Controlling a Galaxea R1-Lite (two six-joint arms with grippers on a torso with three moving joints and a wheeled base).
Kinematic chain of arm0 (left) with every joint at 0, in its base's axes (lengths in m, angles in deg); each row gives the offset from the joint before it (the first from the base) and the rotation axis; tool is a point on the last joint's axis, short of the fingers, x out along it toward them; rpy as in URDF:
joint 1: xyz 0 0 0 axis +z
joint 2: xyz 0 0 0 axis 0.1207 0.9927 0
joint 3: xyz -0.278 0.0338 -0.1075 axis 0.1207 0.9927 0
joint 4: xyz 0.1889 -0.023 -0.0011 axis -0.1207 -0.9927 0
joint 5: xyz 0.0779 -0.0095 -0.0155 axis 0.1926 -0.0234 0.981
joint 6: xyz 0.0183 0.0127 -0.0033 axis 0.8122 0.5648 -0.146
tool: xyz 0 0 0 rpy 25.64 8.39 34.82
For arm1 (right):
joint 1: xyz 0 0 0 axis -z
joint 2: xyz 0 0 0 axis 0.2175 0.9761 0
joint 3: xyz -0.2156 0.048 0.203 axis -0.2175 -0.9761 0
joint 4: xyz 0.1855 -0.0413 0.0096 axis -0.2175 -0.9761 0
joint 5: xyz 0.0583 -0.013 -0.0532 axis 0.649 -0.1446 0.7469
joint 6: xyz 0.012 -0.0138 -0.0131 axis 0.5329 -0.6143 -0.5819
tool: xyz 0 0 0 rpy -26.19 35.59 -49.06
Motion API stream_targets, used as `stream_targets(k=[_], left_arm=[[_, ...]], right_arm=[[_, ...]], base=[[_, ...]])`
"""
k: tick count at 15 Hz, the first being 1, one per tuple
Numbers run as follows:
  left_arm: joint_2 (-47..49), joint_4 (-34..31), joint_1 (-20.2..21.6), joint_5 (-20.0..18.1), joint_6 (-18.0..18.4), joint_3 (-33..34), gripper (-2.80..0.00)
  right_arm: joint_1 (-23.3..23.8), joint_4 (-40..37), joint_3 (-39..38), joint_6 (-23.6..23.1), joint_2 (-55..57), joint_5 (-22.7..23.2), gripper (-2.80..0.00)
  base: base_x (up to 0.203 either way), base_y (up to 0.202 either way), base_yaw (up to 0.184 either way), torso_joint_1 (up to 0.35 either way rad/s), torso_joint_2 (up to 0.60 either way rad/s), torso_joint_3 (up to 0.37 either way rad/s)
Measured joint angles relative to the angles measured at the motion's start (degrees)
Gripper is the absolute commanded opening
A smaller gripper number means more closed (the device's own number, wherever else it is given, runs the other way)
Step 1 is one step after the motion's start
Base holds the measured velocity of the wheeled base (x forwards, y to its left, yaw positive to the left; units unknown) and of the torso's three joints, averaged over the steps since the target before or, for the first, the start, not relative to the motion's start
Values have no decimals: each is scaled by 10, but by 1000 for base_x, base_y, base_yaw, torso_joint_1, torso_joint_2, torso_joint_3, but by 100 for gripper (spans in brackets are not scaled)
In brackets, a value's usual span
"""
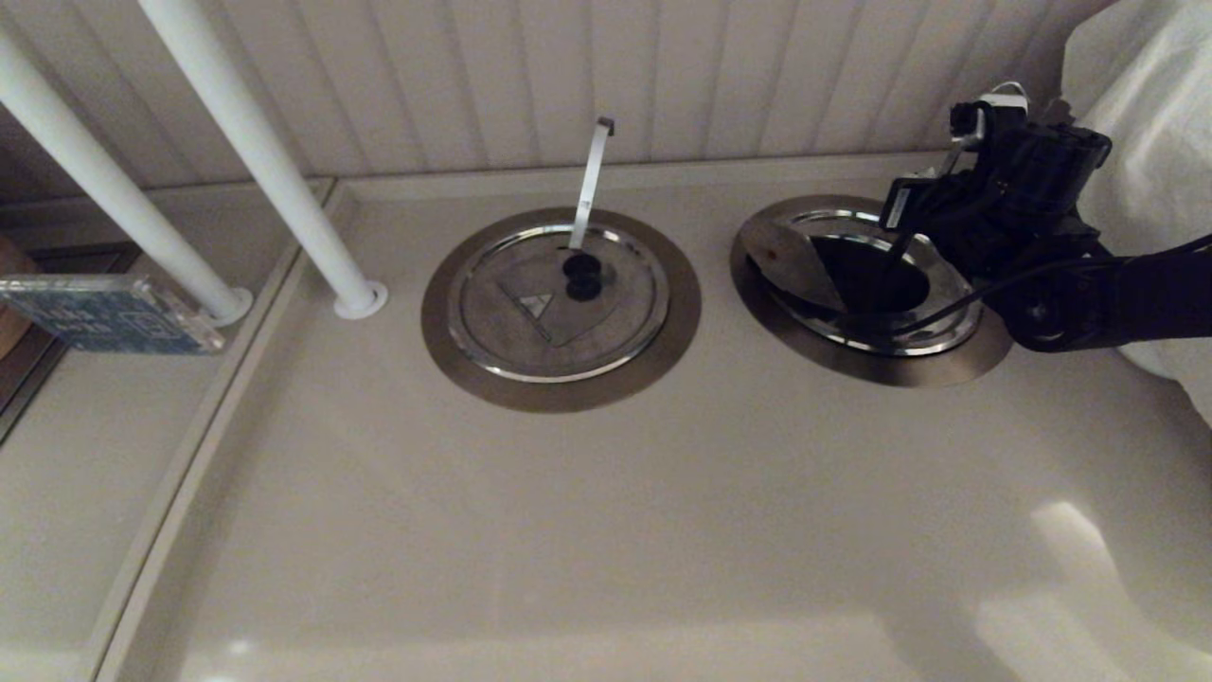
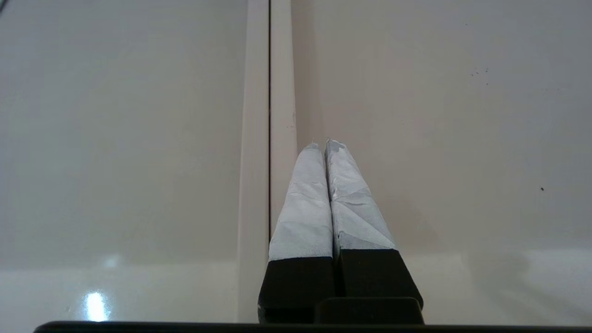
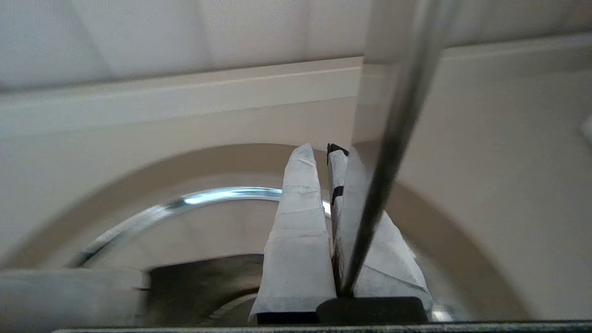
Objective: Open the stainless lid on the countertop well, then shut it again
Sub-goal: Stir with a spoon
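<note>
The stainless lid [image 1: 890,330] sits in the right-hand countertop well, inside its brushed collar [image 1: 852,365]. Its wedge flap [image 1: 791,260] is swung up to the left, baring a dark opening [image 1: 866,279]. My right gripper [image 1: 895,213] hangs over the lid's far side and hides the knob. In the right wrist view the slanting strip [image 3: 397,115] rises out of the narrow gap at the roots of the right gripper's [image 3: 323,150] shut fingers and crosses one finger. The lid's shiny rim [image 3: 185,202] and the opening [image 3: 199,282] lie below. My left gripper [image 2: 322,143] is shut and empty over bare counter, outside the head view.
A second, identical ring [image 1: 454,350] to the left bears a closed lid [image 1: 530,332] with an upright strip [image 1: 589,180]. Two white poles [image 1: 256,152] and a blue box [image 1: 104,313] stand at the left, and white cloth [image 1: 1155,142] at the right. A counter seam [image 2: 269,115] runs under the left gripper.
</note>
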Motion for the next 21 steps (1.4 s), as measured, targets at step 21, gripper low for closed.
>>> stream_targets(k=[21], left_arm=[[0, 0, 0, 0, 0, 0, -280]], right_arm=[[3, -20, -20, 0, -10, 35, -280]], base=[[0, 0, 0, 0, 0, 0]])
